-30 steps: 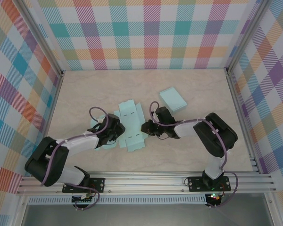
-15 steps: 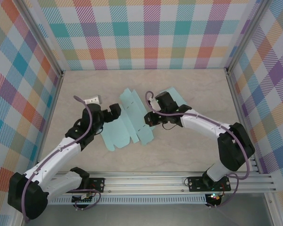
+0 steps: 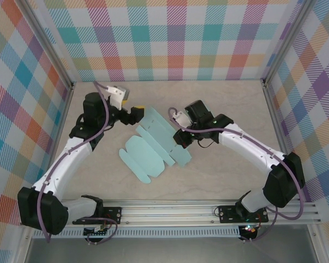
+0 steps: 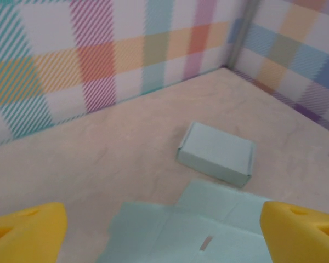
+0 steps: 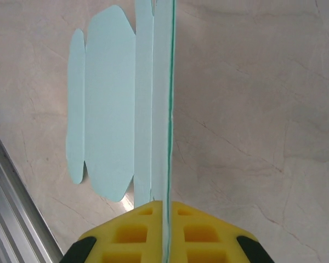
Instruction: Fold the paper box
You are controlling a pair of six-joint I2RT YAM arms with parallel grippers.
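The left arm runs from its base at the bottom left up along the left wall, then bends right near the upper left corner of the table (image 3: pixel 230 98). The left gripper (image 3: pixel 132 113) hangs high above the table, near the sheet's top edge. Its yellow fingers (image 4: pixel 24 233) are spread wide, released, with nothing between them.

The right arm rises from the bottom right, elbows by the right wall and reaches left to the centre. The right gripper (image 3: pixel 178 138) is clenched on the sheet's right edge. In the right wrist view the pinched flap stands upright, seen edge-on, running straight up from the closed fingers (image 5: pixel 140 227).

The sheet (image 3: pixel 152 149), a pale teal box blank, hangs at mid-frame, slanting from upper centre to lower left. Its rounded flaps hang above the table. A folded box (image 4: pixel 216 152) sits just past the sheet's far edge, apart from it.

Bare table lies left of, below and right of the sheet. The rail (image 3: pixel 170 211) borders the bottom, and plaid walls (image 3: pixel 170 38) close the other three sides.
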